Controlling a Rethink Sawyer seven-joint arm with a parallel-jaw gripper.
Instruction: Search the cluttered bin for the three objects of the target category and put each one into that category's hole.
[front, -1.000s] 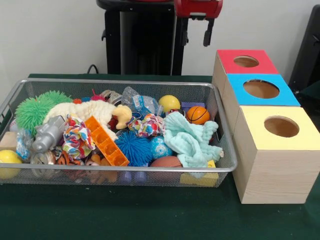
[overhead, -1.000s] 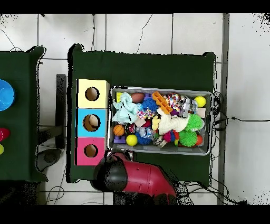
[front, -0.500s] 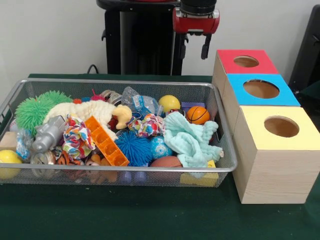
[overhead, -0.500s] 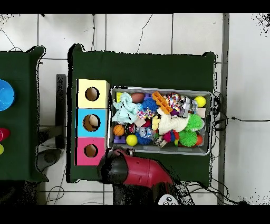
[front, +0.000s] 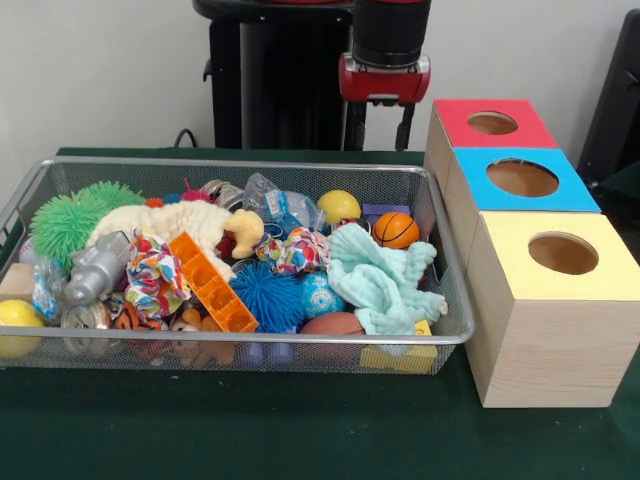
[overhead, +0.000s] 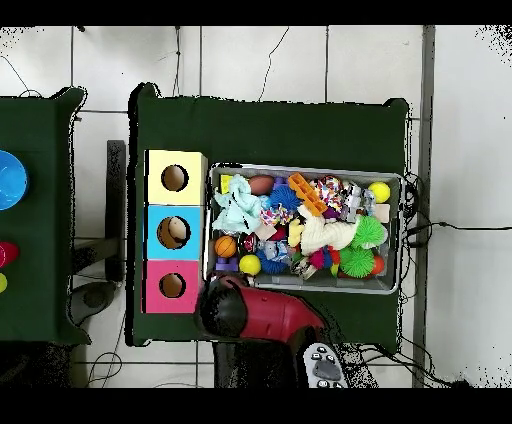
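The bin (front: 240, 163) sits on the green tabletop (front: 250, 430), packed with toys lying against and over one another. A small basketball (front: 396, 229) and a yellow ball (front: 338, 206) lie near its far right corner, and a mint cloth (front: 385, 280) is heaped just in front of them. A blue spiky ball (front: 268, 295), an orange grid block (front: 212, 283) and a green spiky ball (front: 70, 215) lie further along. Which category is wanted cannot be told from the pictures.

The main risk is the crowding. A grasp into this pile could close on two things at once, snag the cloth and drag it out with the pick, or push a round ball aside so that it rolls under its neighbours. The wire wall is another risk, since a descent near the corner could strike the rim.

To the right of the bin stand the red box (front: 455, 115), the blue box (front: 480, 160) and the yellow box (front: 520, 290). Each has one round hole, so a careless drop could land in the wrong hole.

The gripper (front: 378, 128) hangs above the bin's far edge, close to the red box, with its fingers set apart. It holds nothing and touches nothing.
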